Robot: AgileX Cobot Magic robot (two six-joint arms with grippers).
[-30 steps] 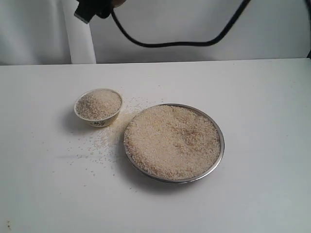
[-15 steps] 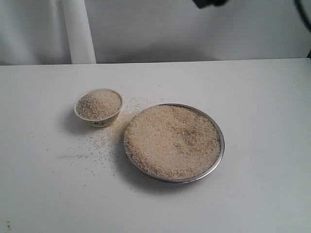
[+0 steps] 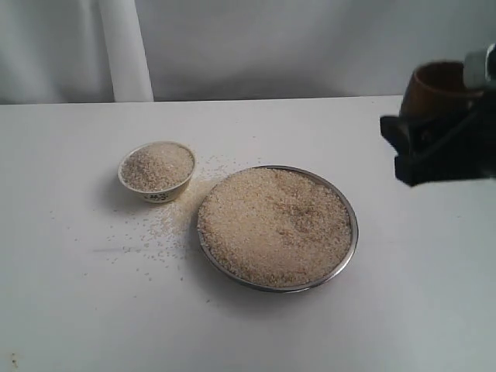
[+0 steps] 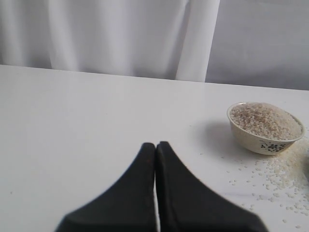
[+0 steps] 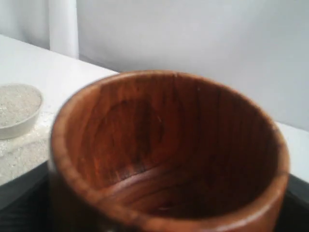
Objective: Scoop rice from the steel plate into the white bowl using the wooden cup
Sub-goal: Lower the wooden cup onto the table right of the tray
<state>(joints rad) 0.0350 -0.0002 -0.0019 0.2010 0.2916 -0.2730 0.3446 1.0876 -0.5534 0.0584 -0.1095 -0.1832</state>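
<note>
Left gripper [image 4: 155, 147]: fingers pressed together, nothing held. On counter [image 3: 77, 310], left: bowl [image 3: 156, 172] full of rice [image 3: 275, 225], loose grains beside. Centre: plate [image 3: 277, 289], heaped. Far right: right gripper [image 3: 438, 143] clamped on empty cup [image 3: 434, 87], apart from plate.

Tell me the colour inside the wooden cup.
The wooden cup is reddish-brown inside, with darker grain; clearest in the right wrist view.

Wooden cup [image 3: 435, 87] base behind blurred right gripper [image 3: 418, 147]

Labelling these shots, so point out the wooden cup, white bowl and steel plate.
wooden cup [image 5: 145, 130]: right wrist view, inner wall.
white bowl [image 3: 141, 194]: exterior view, outer side.
steel plate [image 3: 354, 232]: exterior view, right rim.
</note>
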